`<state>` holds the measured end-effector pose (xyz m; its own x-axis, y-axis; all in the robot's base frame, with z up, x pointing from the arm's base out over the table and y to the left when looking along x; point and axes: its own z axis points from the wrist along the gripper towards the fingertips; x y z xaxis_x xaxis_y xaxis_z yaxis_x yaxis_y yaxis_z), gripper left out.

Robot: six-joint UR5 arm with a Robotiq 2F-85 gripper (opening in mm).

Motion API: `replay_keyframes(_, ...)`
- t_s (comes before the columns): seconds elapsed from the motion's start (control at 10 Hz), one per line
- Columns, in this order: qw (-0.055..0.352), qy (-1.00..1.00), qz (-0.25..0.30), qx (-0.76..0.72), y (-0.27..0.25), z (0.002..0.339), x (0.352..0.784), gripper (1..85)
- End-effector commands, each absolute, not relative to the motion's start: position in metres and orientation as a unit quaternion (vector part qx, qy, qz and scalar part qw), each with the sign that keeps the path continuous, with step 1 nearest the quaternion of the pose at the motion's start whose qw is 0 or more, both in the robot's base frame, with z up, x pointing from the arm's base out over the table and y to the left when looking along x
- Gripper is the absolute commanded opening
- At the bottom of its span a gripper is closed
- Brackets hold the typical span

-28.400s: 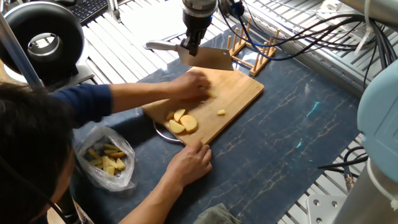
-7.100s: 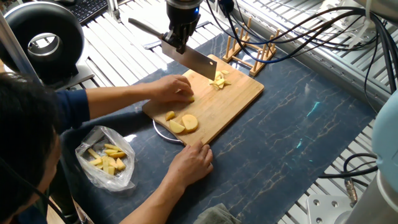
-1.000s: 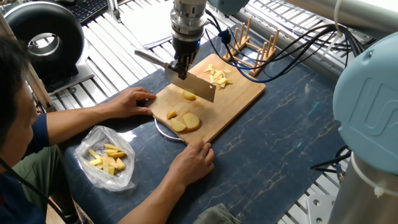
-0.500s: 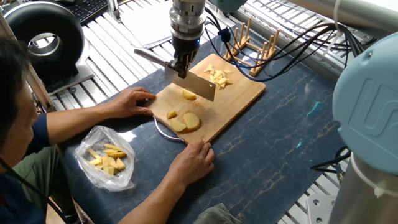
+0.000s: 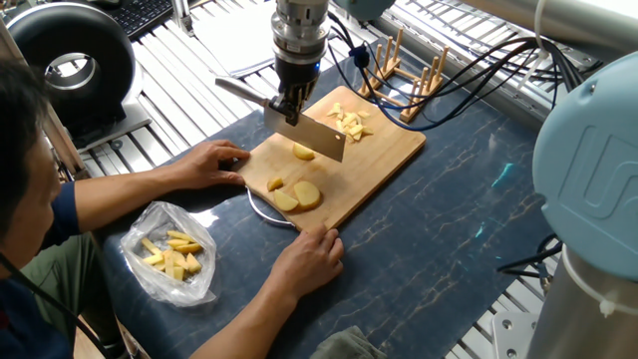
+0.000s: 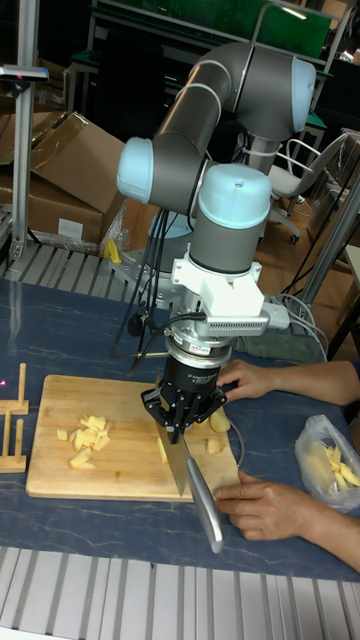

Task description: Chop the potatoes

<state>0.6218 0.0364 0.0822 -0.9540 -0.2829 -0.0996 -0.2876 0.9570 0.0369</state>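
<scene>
Several potatoes (image 5: 296, 192) are lying on the cutting board (image 5: 384, 153): whole slices near the person's end, one chunk (image 5: 303, 152) just beside the blade, chopped bits (image 5: 348, 123) at the far end. Gripper (image 5: 288, 106) is clamping the knife (image 5: 311, 136), blade hovering over the board. Two hands (image 5: 309, 259) are steadying the board's edges.

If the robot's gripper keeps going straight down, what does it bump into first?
The gripper points down, shut on the knife. Straight below it, the blade would probably meet the potato piece first, then the cutting board. Depth is hard to judge, so the blade may land just beside the piece.
</scene>
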Motion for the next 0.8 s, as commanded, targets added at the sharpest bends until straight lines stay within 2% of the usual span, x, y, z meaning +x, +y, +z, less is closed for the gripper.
replay_keyframes(0.0, 0.048, 0.989, 0.031, -0.139, 0.0390, 0.0833, 0.6223, 1.0)
replay_keyframes(0.7, 0.054, 0.988, 0.030, -0.139, 0.0396, 0.0792, 0.6252, 1.0)
